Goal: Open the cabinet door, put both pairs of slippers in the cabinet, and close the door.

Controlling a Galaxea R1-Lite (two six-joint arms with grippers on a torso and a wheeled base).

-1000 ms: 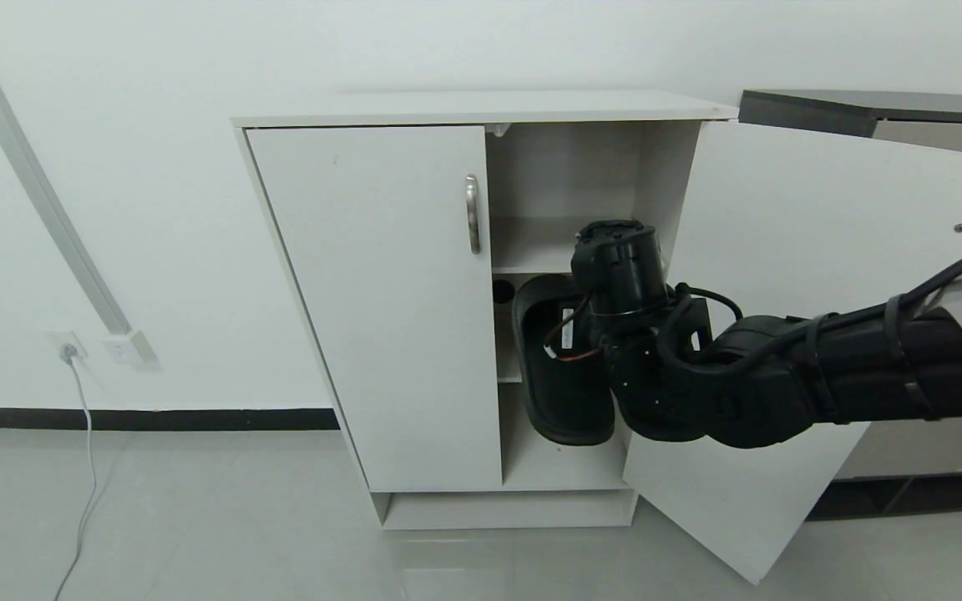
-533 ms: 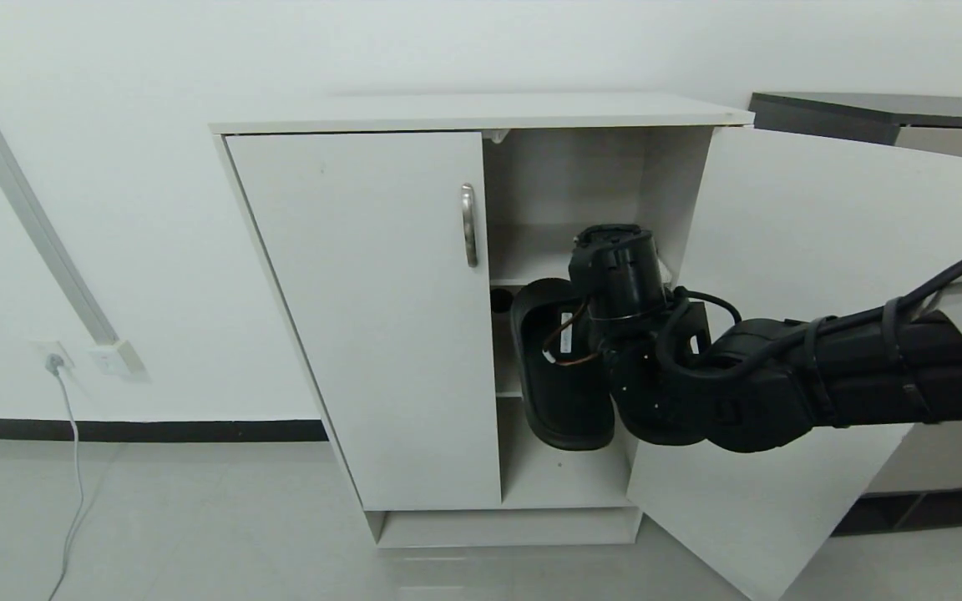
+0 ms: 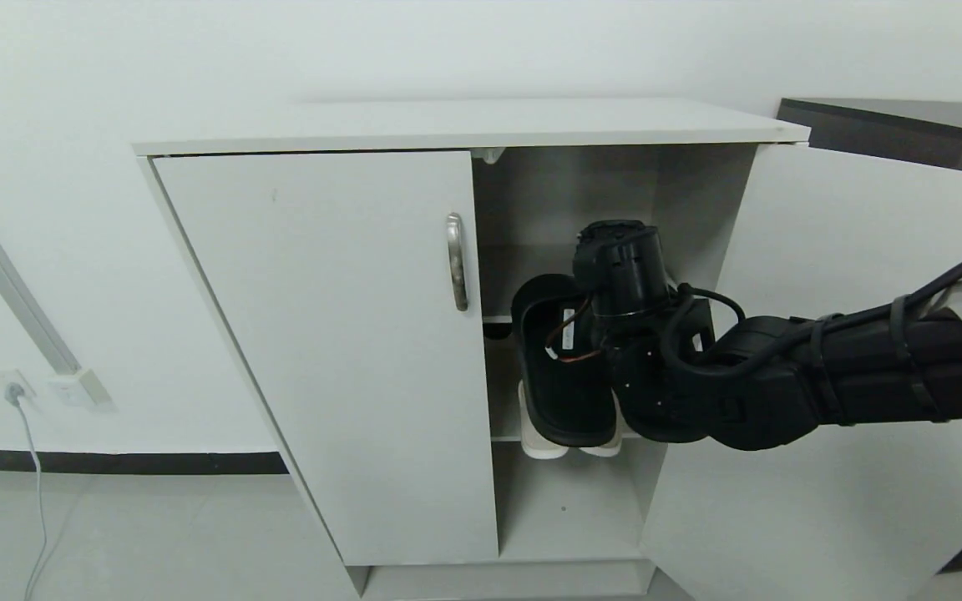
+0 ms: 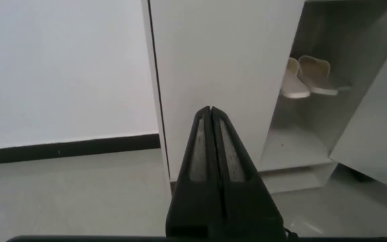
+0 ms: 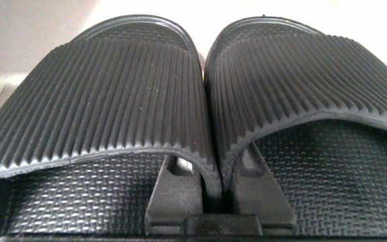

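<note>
Black slippers (image 3: 566, 392) now closer to cabinet (image 3: 322, 351); adjoining sides tight in near-shut right pincer (image 5: 208, 191)

Cabinets: you have two cabinets (image 3: 464, 125), centre and right of the head view
Doors: you can count two, the left door (image 3: 322, 351) and the right door (image 3: 848, 234)
Handles: you see one door handle (image 3: 455, 261), centre of the frame
Dark footwear: two black slippers (image 3: 564, 376), one pair
Light footwear: two white slippers (image 4: 308, 75), one pair, upper right of the left wrist view
Arms' ends: two, your left gripper (image 4: 210, 144) and right gripper (image 5: 210, 202)
Wall fittings: one wall socket (image 3: 12, 389), lower left
</note>
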